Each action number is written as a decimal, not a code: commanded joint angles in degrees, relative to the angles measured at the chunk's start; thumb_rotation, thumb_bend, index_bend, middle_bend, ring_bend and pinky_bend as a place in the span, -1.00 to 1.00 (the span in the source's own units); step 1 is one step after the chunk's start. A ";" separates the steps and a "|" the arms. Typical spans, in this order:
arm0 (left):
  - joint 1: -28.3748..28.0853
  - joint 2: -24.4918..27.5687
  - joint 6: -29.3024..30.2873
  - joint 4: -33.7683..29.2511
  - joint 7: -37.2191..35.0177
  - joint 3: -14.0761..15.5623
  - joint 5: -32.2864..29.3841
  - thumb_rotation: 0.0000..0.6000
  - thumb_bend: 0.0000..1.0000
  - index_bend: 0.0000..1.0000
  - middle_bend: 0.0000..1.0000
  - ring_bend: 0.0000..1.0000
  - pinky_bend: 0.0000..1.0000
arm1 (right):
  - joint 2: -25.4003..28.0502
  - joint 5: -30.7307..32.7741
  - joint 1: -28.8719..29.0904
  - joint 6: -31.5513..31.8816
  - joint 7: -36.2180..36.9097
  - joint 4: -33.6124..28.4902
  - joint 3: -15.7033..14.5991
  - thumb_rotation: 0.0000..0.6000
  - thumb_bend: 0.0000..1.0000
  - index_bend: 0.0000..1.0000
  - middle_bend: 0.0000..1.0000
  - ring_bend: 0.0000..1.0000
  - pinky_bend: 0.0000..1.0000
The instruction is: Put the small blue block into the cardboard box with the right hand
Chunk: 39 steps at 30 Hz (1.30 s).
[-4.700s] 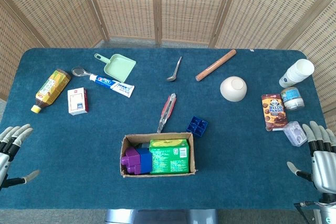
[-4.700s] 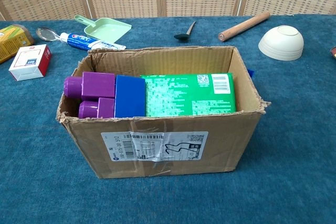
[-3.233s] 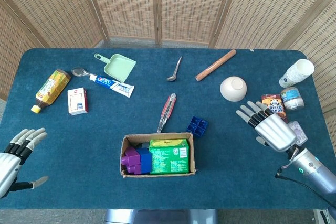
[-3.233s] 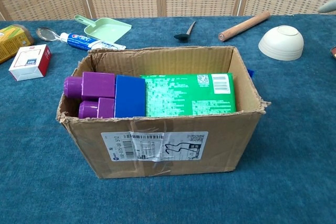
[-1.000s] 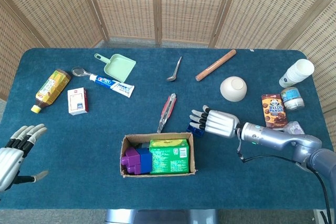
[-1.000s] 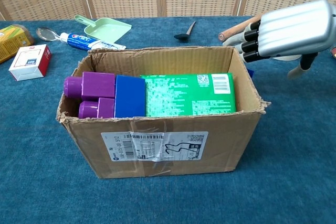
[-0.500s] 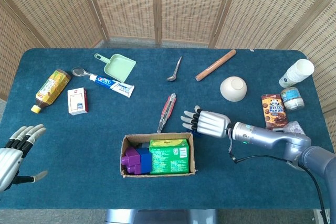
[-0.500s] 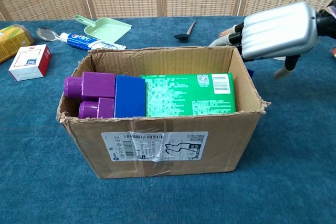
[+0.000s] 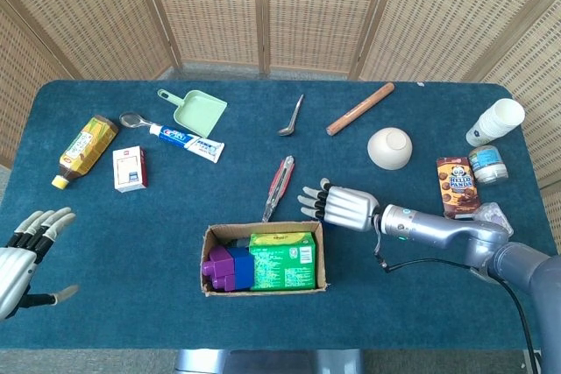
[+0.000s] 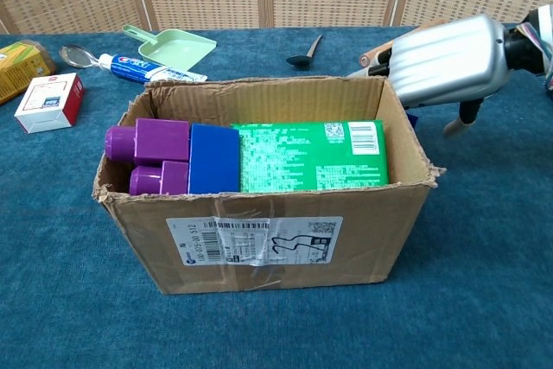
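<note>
The small blue block lies just behind the far right corner of the cardboard box [image 9: 263, 227]. My right hand [image 9: 340, 206] hovers palm down over it and hides it in the head view. In the chest view only a blue sliver [image 10: 412, 118] shows under the hand [image 10: 441, 60], beside the box [image 10: 259, 239]. The fingers are stretched out and apart, reaching left past the block, and no grip shows. The box holds a green carton [image 9: 282, 260], a purple block [image 9: 216, 267] and a blue block [image 9: 242, 267]. My left hand [image 9: 26, 256] hangs open at the table's left front edge.
Red tongs [image 9: 279, 187] lie just left of the right hand's fingertips. A white bowl [image 9: 389, 147], a rolling pin [image 9: 360, 109] and a spoon [image 9: 292, 116] sit behind it. A cookie box [image 9: 456, 187], can [image 9: 487, 164] and paper cups [image 9: 496, 120] stand far right. Dustpan [image 9: 195, 112], toothpaste, bottle [image 9: 86, 148] sit far left.
My right arm swung in from the table's right edge, and the hand slid left over the small blue block, now covering it. The left hand barely moved.
</note>
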 commanded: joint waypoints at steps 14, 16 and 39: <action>0.02 0.35 0.18 -0.17 -0.36 0.21 0.72 1.00 -0.86 -0.94 -1.00 -1.00 -0.92 | -3.56 -3.21 -1.48 10.10 7.98 7.24 -3.61 1.00 -0.09 -0.34 -0.25 -0.44 -0.09; 0.07 0.41 0.30 -0.10 -0.48 0.25 0.82 1.00 -0.86 -0.95 -1.00 -1.00 -0.92 | -3.79 -2.95 -2.06 11.28 8.05 8.05 -3.50 1.00 -0.06 -0.29 -0.21 -0.41 -0.06; -0.52 0.43 0.32 0.36 -1.94 -0.22 0.96 1.00 -0.87 -0.94 -1.00 -1.00 -0.90 | 4.57 -3.05 -5.71 22.34 3.61 6.92 -2.80 1.00 -0.04 -0.16 -0.13 -0.32 0.03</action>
